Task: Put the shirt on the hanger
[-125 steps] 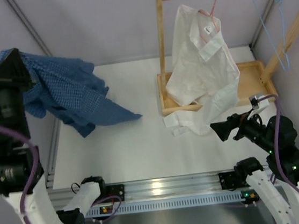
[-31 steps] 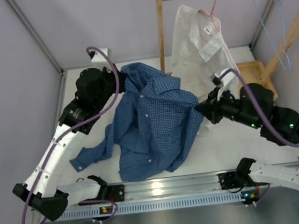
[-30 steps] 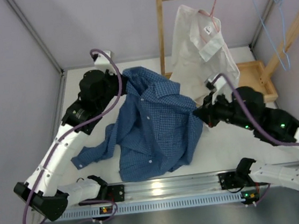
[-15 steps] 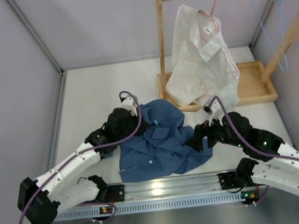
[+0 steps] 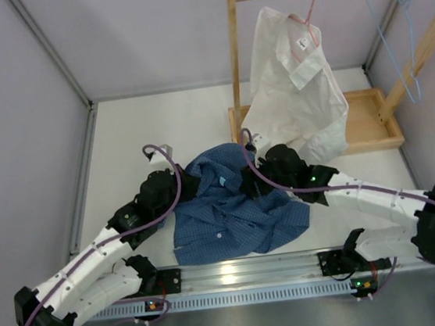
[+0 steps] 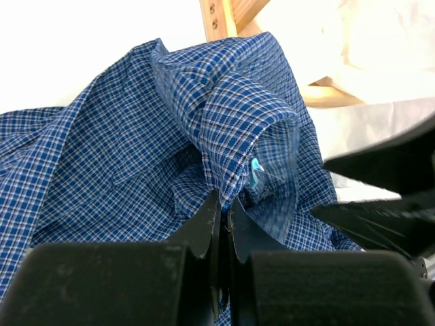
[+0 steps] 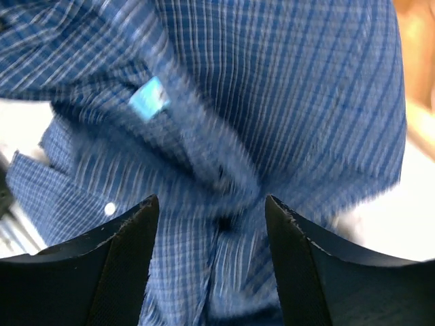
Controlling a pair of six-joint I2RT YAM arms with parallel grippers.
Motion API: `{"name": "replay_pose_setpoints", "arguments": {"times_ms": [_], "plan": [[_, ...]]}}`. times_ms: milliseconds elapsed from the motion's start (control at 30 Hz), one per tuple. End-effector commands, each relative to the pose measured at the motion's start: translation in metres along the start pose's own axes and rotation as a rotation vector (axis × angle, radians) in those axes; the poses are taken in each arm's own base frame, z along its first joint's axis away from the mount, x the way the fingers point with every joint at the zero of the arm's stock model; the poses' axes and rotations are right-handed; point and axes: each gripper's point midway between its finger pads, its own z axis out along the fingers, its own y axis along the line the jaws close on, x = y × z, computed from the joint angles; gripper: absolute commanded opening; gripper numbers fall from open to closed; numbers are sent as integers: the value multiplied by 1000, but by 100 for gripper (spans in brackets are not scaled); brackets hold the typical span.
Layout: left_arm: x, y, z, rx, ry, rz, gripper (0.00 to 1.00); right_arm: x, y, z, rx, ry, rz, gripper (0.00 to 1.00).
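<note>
Squinting at the turquoise tag (image 6: 256,166) inside the collar, I can't read it, and the white shirt's (image 5: 288,92) neck label is just as unreadable. That white one droops into the wooden tray (image 5: 373,145). The shirt (image 5: 231,216), a fine blue check, sits bunched on the tabletop (image 5: 143,132). The left hand (image 6: 223,204) is pinched tight on its collar, and the right hand (image 7: 211,202) is spread open over the fabric. The hanger (image 5: 383,34) dangles from the rail, well apart.

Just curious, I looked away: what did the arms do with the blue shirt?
The left pincer, shut on the shirt, brought it down from high on the left to a heap on the table. The right pincer swung in from the right and now stands open over it. The white shirt and light blue hanger hang unchanged.
</note>
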Motion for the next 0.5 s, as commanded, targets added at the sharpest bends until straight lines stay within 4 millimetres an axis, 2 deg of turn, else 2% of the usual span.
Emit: {"name": "replay_pose_setpoints", "arguments": {"times_ms": [0,33,167,233,333,400,467], "plan": [[0,9,-4,-44,-8,-15,0,-61,12,19,-65,-151,-140,61],[-1,11,-4,-56,-16,-21,0,-63,8,31,-72,-149,-158,61],[-2,20,-7,-91,-32,-35,0,-70,10,50,-152,-141,-173,64],[-1,23,-9,-102,-39,-43,0,-67,12,61,-189,-121,-201,65],[-4,27,-12,-117,-54,-52,0,-50,19,71,-252,-47,-202,59],[-6,28,-14,-123,-64,-53,0,-39,18,75,-262,-31,-192,45],[-8,29,-14,-129,-72,-55,0,-34,18,77,-261,-32,-185,23]]}}
